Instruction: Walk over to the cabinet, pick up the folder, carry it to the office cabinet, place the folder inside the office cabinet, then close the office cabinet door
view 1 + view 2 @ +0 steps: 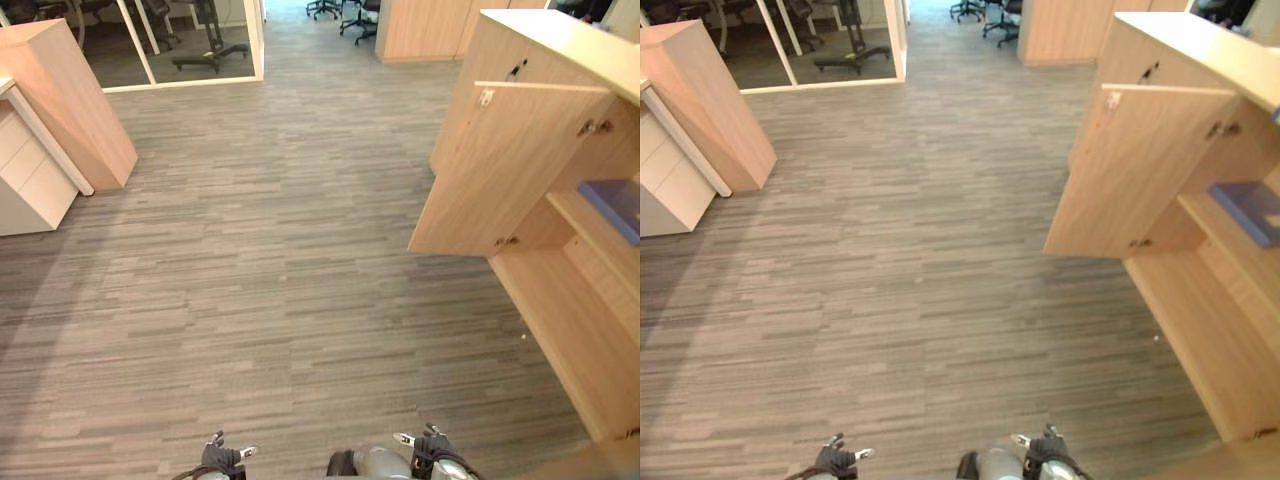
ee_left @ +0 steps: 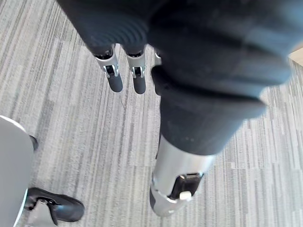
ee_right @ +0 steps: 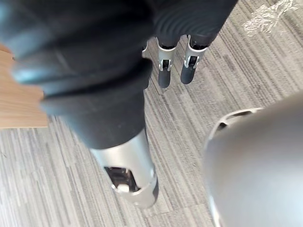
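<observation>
Right robot hand [image 3: 130,177] — folder [image 1: 615,205] well apart.

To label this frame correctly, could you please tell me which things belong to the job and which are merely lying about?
Job: flat blue folder on top of the open cabinet; light wooden office cabinet; its open door.
Lying about: white drawer unit; light wooden cabinet at left; black wheeled office chairs.

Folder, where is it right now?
The folder lies on top of the open cabinet, only a sliver of it showing at the right edge of the right eye view.
</observation>
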Available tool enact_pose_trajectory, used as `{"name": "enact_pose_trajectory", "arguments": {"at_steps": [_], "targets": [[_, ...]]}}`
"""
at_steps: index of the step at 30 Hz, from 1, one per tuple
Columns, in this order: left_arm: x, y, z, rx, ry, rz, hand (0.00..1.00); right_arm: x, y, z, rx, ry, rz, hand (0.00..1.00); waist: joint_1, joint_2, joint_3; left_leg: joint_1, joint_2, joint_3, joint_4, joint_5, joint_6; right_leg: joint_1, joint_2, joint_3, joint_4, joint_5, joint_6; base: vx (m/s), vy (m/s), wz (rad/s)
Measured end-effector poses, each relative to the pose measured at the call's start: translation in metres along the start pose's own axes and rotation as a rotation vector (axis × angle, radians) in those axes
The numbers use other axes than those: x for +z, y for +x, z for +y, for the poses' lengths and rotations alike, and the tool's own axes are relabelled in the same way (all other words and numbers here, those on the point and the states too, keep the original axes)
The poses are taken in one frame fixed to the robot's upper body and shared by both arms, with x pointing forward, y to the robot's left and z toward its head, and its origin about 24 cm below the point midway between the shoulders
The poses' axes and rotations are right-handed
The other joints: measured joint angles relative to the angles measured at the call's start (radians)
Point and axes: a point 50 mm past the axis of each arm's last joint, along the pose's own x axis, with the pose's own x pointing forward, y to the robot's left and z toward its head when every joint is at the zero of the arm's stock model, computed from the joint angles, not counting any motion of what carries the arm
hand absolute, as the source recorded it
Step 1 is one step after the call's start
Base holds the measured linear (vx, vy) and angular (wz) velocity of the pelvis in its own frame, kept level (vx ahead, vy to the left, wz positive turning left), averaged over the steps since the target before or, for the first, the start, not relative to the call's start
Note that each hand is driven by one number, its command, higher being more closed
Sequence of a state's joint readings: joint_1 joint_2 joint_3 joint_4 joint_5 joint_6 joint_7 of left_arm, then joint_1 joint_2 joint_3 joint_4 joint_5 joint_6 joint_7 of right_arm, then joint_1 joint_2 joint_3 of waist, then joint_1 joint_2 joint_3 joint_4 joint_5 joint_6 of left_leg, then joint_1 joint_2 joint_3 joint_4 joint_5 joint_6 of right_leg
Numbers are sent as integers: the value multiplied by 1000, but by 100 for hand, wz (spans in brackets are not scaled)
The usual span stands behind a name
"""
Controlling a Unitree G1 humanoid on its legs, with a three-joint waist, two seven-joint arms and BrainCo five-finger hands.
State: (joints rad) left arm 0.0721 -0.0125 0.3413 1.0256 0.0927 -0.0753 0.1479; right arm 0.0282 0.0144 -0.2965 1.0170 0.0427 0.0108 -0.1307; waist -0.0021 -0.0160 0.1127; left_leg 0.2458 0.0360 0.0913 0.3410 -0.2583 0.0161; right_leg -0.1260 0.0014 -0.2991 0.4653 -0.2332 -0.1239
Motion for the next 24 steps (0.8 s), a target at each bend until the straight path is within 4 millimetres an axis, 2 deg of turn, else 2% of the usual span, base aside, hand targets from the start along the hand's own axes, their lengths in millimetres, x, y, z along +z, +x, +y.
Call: {"name": "enact_pose_trajectory", "arguments": {"at_steps": [1,2,3,4,6,7,9,11,12,13,14,15,16,17,18,19,20,21,22,23,24], "targets": [[0,0,3,19,-49,3,0,-2,-1,-1,-2,13,4,0,-6,8,-10,-84,14,-19,205,19,-39,46,19,6,-57,-8,-5,315,-204,-2],[-1,-1,1,24,-83,7,0,-3,-1,-2,-5,16,5,0,-8,15,-16,-136,24,-31,309,39,-58,62,30,13,-80,-12,-7,282,-146,-18],[-3,-1,2,41,-138,16,0,-2,0,-7,-21,30,3,0,-3,31,-21,-236,53,-44,523,89,-84,93,61,36,-116,-12,-7,289,-60,-47],[-6,-3,3,54,-188,28,0,-2,0,-10,-28,32,4,0,1,48,-19,-306,87,-42,692,103,-95,132,91,67,-142,-16,-13,307,-19,-62],[-4,-2,8,85,-237,22,0,-5,0,-10,-30,30,16,0,19,44,-11,-381,121,-27,817,94,-81,191,104,116,-175,-20,-19,362,71,-84],[-1,-2,8,87,-259,12,0,-9,-1,-12,-35,29,31,0,29,40,-10,-428,125,-20,825,81,-65,225,102,163,-199,-22,-20,347,91,-93],[2,-2,8,88,-279,-4,0,-12,-1,-13,-39,26,44,0,47,32,-6,-503,120,-16,757,51,-50,257,80,221,-219,-24,-15,316,116,-103],[7,-2,8,88,-283,-28,0,-13,-1,-12,-36,19,55,0,50,22,2,-555,93,-22,611,18,-55,297,44,275,-239,-29,-4,376,158,-91],[7,-2,8,90,-292,-30,0,-13,-2,-9,-26,-3,55,0,53,13,6,-574,74,-28,483,15,-56,320,15,311,-254,-32,10,462,240,-86],[9,-2,7,94,-302,-34,0,-11,-1,-6,-15,-14,50,0,59,8,6,-589,58,-57,326,26,-73,337,-12,351,-268,-41,40,479,274,-89],[10,-2,7,97,-305,-35,0,-10,-1,-4,-12,-11,47,0,63,8,6,-595,53,-82,247,35,-81,347,-22,367,-276,-47,56,414,268,-97],[10,-1,7,105,-310,-34,0,-9,-1,-1,-9,-2,46,0,73,8,6,-594,50,-150,97,60,-94,363,-40,407,-282,-61,88,486,379,-103],[10,-2,7,111,-315,-35,0,-9,-1,1,-5,6,46,0,78,11,4,-592,55,-213,13,82,-107,375,-53,446,-283,-81,121,482,397,-109],[10,-1,7,112,-318,-35,0,-9,-1,2,-4,6,48,0,80,12,3,-592,64,-226,6,87,-113,385,-60,469,-285,-91,138,579,519,-122],[10,-1,7,111,-315,-32,0,-13,-3,3,-1,7,58,0,90,13,-12,-596,75,-197,66,178,-144,401,-84,519,-282,-101,157,388,381,-108],[8,-1,9,116,-311,-26,0,-15,-3,4,1,9,63,0,98,5,-25,-598,69,-183,90,213,-142,395,-98,537,-276,-95,170,474,469,-135],[9,1,18,139,-298,-29,0,-20,-6,15,28,12,81,0,85,-42,-54,-596,45,-112,134,162,-117,369,-167,556,-261,-57,223,354,363,-101],[10,1,20,143,-291,-30,0,-22,-6,18,35,10,85,0,84,-52,-63,-592,42,-82,149,143,-101,357,-187,562,-254,-33,232,408,436,-117],[10,1,21,144,-277,-29,0,-21,-6,18,37,-2,82,0,84,-59,-73,-577,30,-26,170,114,-75,334,-228,586,-238,13,239,423,525,-116],[8,2,20,141,-272,-16,0,-16,-5,18,38,-14,66,0,87,-61,-74,-539,7,16,158,98,-50,308,-267,611,-201,62,237,399,534,-125],[7,2,19,138,-267,-9,0,-13,-4,18,38,-24,59,0,85,-61,-74,-511,-3,45,140,92,-40,285,-286,622,-167,85,237,339,528,-152]]}}
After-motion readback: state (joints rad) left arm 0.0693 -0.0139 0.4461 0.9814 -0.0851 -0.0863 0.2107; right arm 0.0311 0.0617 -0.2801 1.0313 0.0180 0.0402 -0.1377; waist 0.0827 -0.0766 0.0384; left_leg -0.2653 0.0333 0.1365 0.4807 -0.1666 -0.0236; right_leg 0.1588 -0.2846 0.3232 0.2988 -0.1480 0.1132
